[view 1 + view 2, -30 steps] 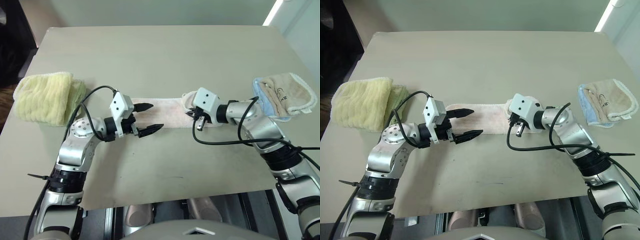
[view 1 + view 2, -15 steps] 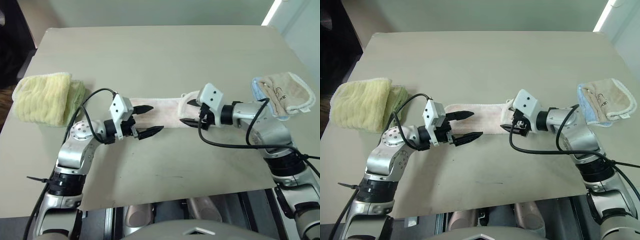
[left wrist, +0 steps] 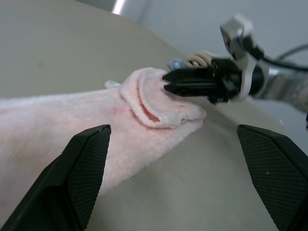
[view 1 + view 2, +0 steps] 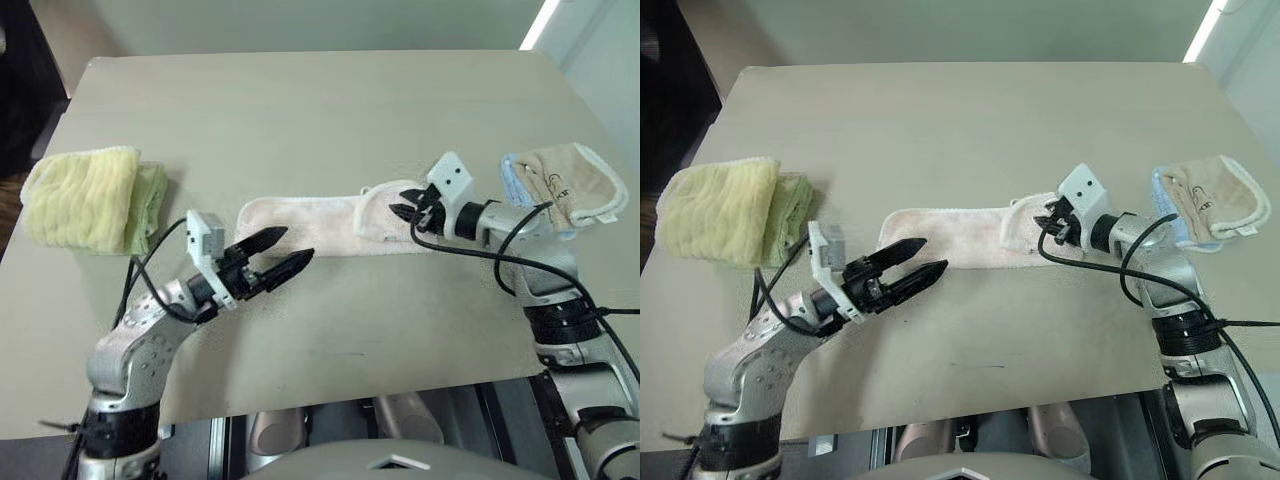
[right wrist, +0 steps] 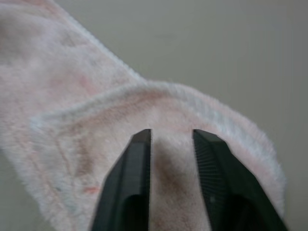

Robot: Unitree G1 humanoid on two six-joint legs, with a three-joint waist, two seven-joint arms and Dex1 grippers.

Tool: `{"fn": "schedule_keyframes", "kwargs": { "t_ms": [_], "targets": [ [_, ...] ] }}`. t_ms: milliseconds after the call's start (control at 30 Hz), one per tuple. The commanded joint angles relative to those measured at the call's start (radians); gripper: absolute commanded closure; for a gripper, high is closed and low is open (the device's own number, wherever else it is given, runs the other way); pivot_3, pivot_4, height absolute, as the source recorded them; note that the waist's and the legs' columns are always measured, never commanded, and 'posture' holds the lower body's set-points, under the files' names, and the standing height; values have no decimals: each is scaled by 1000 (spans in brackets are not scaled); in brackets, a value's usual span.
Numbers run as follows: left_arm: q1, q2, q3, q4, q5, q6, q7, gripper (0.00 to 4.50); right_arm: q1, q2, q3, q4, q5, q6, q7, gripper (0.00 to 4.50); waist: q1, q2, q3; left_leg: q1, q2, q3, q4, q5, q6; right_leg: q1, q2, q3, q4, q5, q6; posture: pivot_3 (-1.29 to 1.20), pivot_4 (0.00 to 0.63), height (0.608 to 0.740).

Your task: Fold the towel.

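The towel is a long pale pink strip lying across the middle of the table. Its right end is folded back over itself into a short flap. My right gripper reaches in from the right with its fingers nearly together. The tips rest just over the flap, and I see no cloth pinched between them. My left gripper stands wide open and empty, just in front of the towel's left end and pointing along the strip.
A folded yellow-green ribbed towel lies at the table's left edge. A beige towel on a light blue cloth lies at the right edge. The table's front edge runs below both arms.
My right gripper opened, let go of the folded end, drew back to the right and closed to a narrow gap. My left arm pulled back toward me and rolled, staying open.
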Motion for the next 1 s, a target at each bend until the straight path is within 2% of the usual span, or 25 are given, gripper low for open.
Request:
{"fn": "schedule_keyframes", "kwargs": {
  "t_ms": [33,233,367,433,533,833,1000],
  "targets": [
    [4,6,28,-66,-58,23,46,0,-15,7,-25,6,-13,-54,-8,4454,4,0,0,0,0,0,0,0,-1,0,0,0,0,0,0,0,150,739],
    [117,-55,42,-131,-133,83,253,0,5,40,28,137,-57,-108,12,4485,2,0,0,11,0,-1,-3,0,-1,10,0,0,-10,0,2,0,150,739],
    [139,-69,31,-134,-149,104,334,0,8,55,25,155,-69,-121,12,4485,2,0,0,13,0,-1,-4,0,-1,12,0,0,-10,2,0,0,150,739],
    [154,-124,46,-121,-213,123,438,0,8,66,8,128,-59,-135,11,4485,2,0,0,14,0,-1,-4,0,-1,13,0,0,-10,3,-1,0,150,739],
    [134,-191,78,-91,-315,132,584,0,4,66,-9,93,-55,-165,13,4485,1,0,0,13,0,-1,-4,0,-2,13,0,0,-11,3,-1,0,150,739],
    [34,-285,152,44,-531,69,914,0,-12,72,-61,-34,6,-210,47,4485,-3,1,0,14,-1,-1,-7,3,-7,15,1,0,-11,5,-3,0,150,739],
    [12,-277,148,76,-573,57,1004,0,-17,63,-95,-104,53,-194,61,4485,-9,1,0,17,-3,-3,-11,5,-10,16,2,0,-11,4,-2,0,150,739]
  ]
}}
